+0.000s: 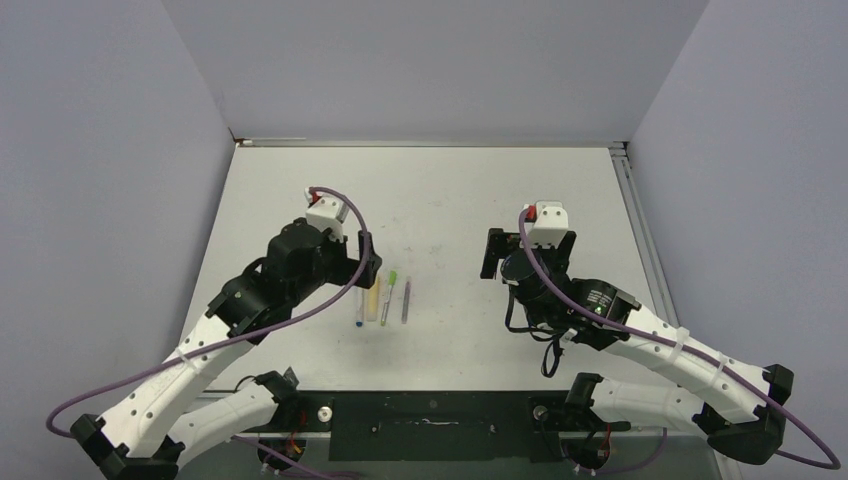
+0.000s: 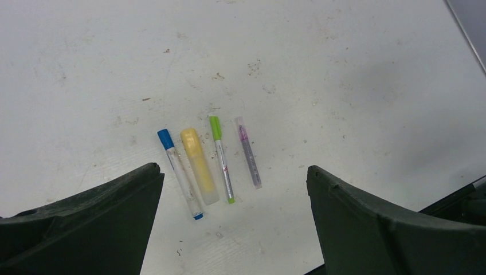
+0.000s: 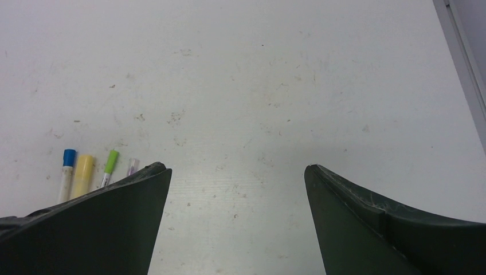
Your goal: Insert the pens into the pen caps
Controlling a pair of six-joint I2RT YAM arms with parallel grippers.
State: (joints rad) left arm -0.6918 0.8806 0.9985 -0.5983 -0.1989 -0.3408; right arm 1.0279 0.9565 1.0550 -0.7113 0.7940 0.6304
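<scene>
Four pens lie side by side on the table, near its middle, parallel and just apart. From the left: white pen, yellow marker, grey-green pen, purple pen. At the far ends we see a blue cap, a yellow cap and a green cap. The purple pen's cap is pale and we cannot tell where it ends.

The left claw hangs above the row with its fingers wide apart, gripping nothing; its wrist view frames the pens between them. The right claw — likewise spread, gripping nothing — stands well apart to the right over scuffed table.

A metal rail runs along the table's right edge. Grey walls enclose three sides.
</scene>
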